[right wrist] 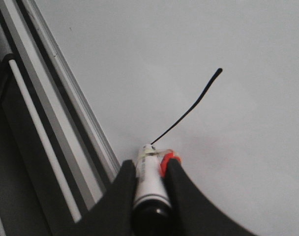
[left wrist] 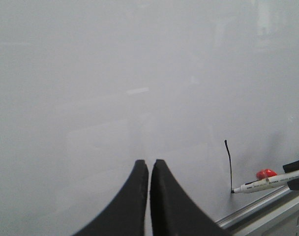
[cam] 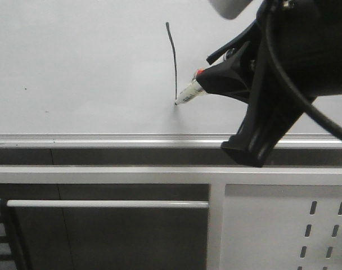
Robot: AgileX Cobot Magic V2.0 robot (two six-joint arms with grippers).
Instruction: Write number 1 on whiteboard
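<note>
- My right gripper (right wrist: 150,184) is clamped on the marker (cam: 190,91), its tip touching the whiteboard (cam: 81,67) at the foot of the number 1 (cam: 172,59).
- My left gripper (left wrist: 149,172) hangs idle, jaws together.
- The stroke looks complete, I judge: lift straight off, without dragging sideways and smearing.

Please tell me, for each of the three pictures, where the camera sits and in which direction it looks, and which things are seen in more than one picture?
Front view: faces forward at the whiteboard; the right gripper holds the marker at the black stroke.
Left wrist view: sits on the left arm, facing the board; the left gripper, shut and empty, shows.
Right wrist view: sits on the right arm, looking along the marker; its fingers show.
Shared: stroke, marker and board appear in all three.
</note>
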